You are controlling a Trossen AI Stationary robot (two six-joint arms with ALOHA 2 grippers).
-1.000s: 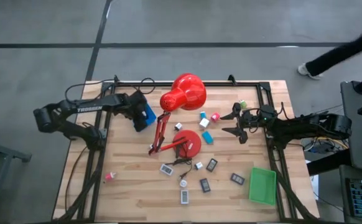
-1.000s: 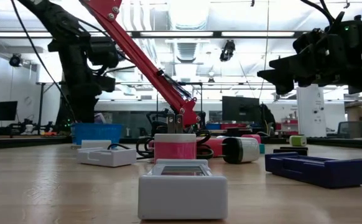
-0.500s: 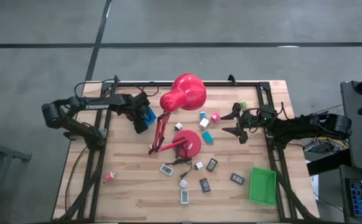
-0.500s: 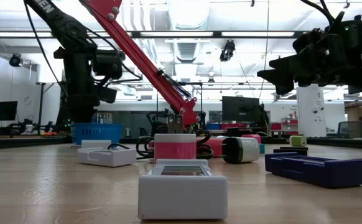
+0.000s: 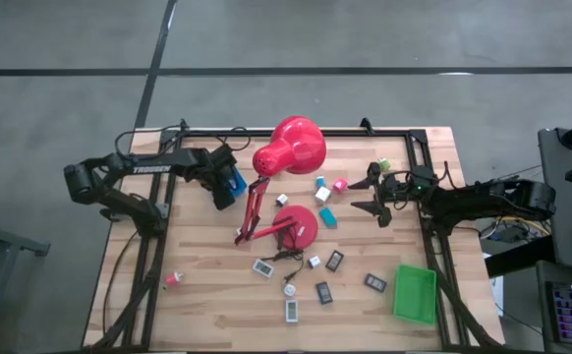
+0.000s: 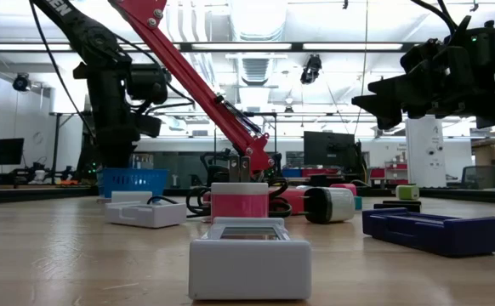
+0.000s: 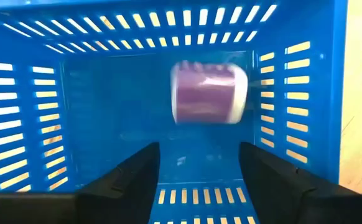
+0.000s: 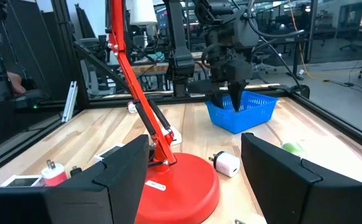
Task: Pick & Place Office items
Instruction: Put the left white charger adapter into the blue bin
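Your left gripper (image 7: 196, 171), jaws spread, hangs over the blue basket (image 7: 305, 93); the purple-and-white block (image 7: 207, 93) lies beyond its fingertips.

— What surrounds the table?
— A smooth grey concrete floor (image 5: 286, 39) crossed by dark seams.
— And farther off?
— An open workshop hall: long white ceiling light strips (image 6: 341, 46), a white column (image 6: 424, 161) on the right, dark computer monitors (image 6: 328, 149) on far desks.

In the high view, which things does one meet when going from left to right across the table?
Pink piece → left claw above the blue basket → red lamp head → right claw → green tray.
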